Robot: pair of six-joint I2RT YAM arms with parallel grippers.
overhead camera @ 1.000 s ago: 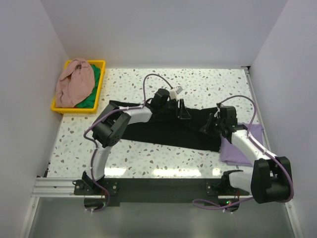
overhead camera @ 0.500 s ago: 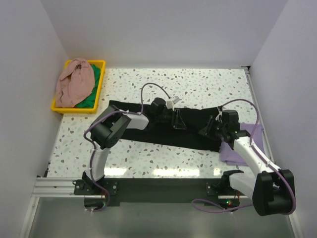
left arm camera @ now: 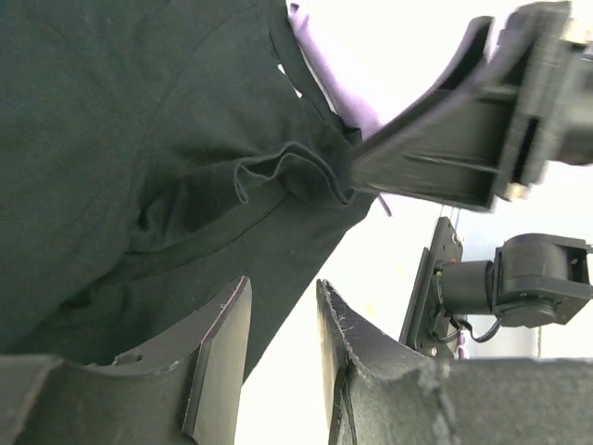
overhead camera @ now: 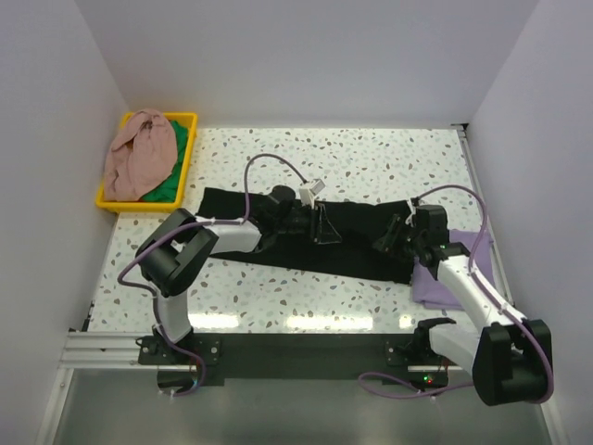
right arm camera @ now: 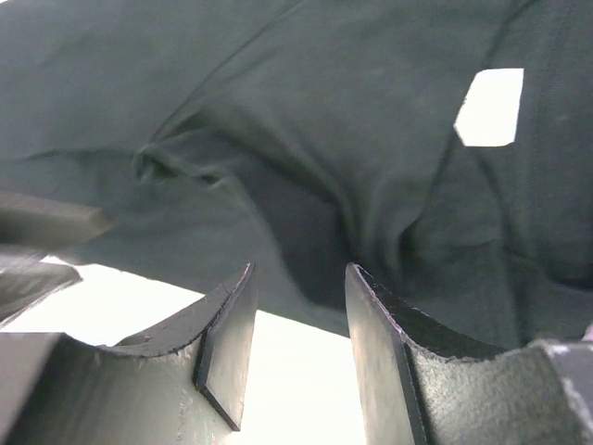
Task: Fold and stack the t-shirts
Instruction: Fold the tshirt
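Observation:
A black t-shirt (overhead camera: 278,255) lies spread in a long strip across the middle of the table. My left gripper (overhead camera: 324,225) is low over its middle, open and empty; in the left wrist view (left arm camera: 283,287) the jaws stand apart over the shirt's edge (left arm camera: 139,139). My right gripper (overhead camera: 387,239) is at the shirt's right end, open and empty, with the black cloth (right arm camera: 324,120) just beyond its jaws (right arm camera: 301,273). A purple t-shirt (overhead camera: 454,283) lies folded at the right, partly under the right arm, and also shows in the left wrist view (left arm camera: 320,79).
A yellow tray (overhead camera: 190,153) at the back left holds a pink shirt (overhead camera: 139,153) and a green one (overhead camera: 165,190). White walls close in the table on three sides. The arm bases sit on a rail at the near edge.
My left arm has drawn back to the left and toward the near edge, its gripper sliding left over the black shirt. The right gripper has barely moved. The shirt's left part still lies partly under the left arm.

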